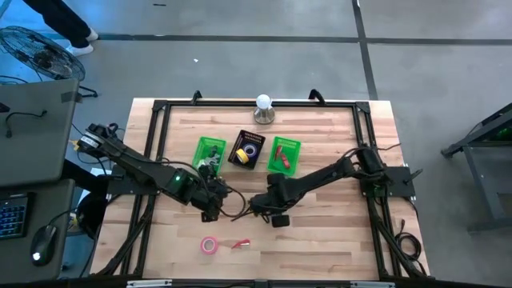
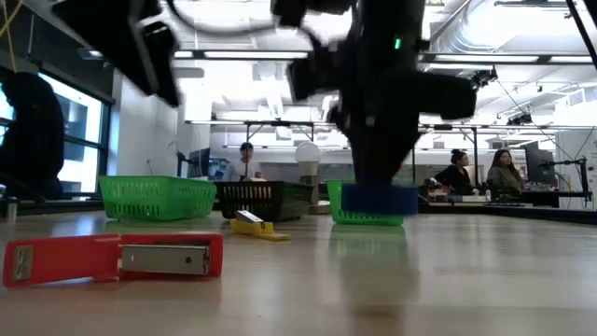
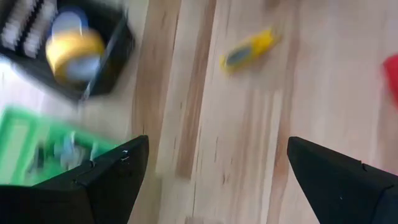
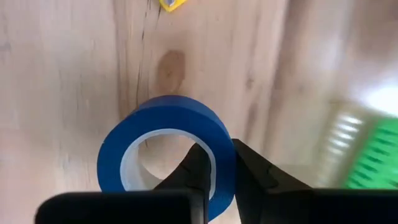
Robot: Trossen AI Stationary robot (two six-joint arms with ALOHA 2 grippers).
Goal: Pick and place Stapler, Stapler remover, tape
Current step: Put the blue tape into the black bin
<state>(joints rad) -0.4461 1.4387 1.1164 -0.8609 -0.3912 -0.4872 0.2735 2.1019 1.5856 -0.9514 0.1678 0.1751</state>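
My right gripper [image 1: 270,214] [image 4: 217,149] is shut on a blue tape roll [image 4: 165,149], which also shows in the low view [image 2: 378,199]. My left gripper [image 1: 211,211] [image 3: 217,146] hangs open above bare wood, touching nothing. The yellow stapler remover [image 3: 249,50] [image 2: 259,227] lies flat on the table beyond it. The red stapler [image 2: 112,257] [image 1: 240,243] lies on its side near the near edge, beside a pink tape roll [image 1: 209,245] lying flat. A yellow tape roll [image 3: 71,50] sits in the black basket [image 1: 248,150]. My right gripper holds the blue tape roll by its wall [image 4: 219,134], one finger [image 4: 196,165] inside the core hole and the other [image 4: 255,168] outside. The fingers come from above, pointing down. The roll lies level below them, lifted just clear of the table.
Three baskets stand in a row toward the far side: a green one [image 1: 210,150], the black one, and another green one [image 1: 284,156] with something red in it. A lamp bulb [image 1: 264,108] stands at the far edge. People sit in the room beyond.
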